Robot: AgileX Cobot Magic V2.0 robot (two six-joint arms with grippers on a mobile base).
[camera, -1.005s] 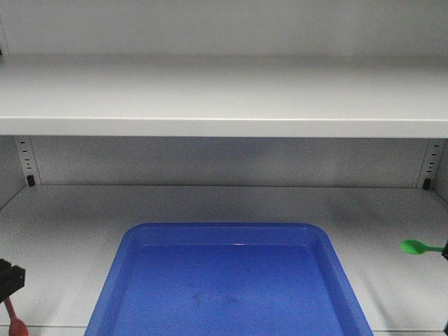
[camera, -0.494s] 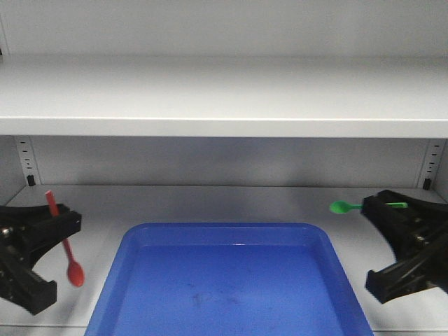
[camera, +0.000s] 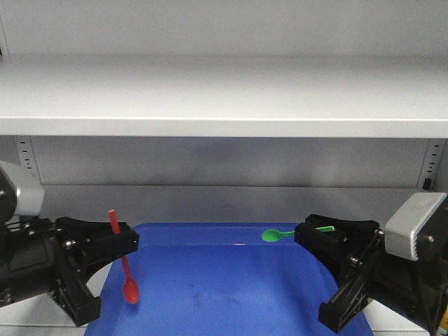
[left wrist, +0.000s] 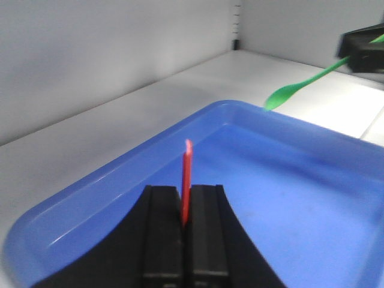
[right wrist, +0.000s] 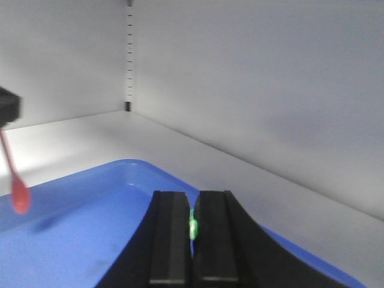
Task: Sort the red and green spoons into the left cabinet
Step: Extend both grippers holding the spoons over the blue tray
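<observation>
My left gripper (camera: pixel 124 241) is shut on the red spoon (camera: pixel 126 274), which hangs bowl down over the left side of the blue tray (camera: pixel 231 294). In the left wrist view the red handle (left wrist: pixel 186 180) sticks up between the closed fingers (left wrist: pixel 162 228). My right gripper (camera: pixel 308 234) is shut on the green spoon (camera: pixel 276 235), held level with its bowl pointing left over the tray's back right. In the right wrist view only a green sliver (right wrist: pixel 192 228) shows between the fingers (right wrist: pixel 170 234). The green spoon also shows in the left wrist view (left wrist: pixel 300 89), and the red one in the right wrist view (right wrist: pixel 18 189).
The tray sits on the cabinet's lower shelf (camera: pixel 224 203), with an upper shelf (camera: pixel 224 98) overhead. Grey back wall and side walls with peg holes (camera: pixel 25 157) enclose the space.
Both grippers have moved inward over the tray with their spoons: the left one to the right, the right one to the left.
</observation>
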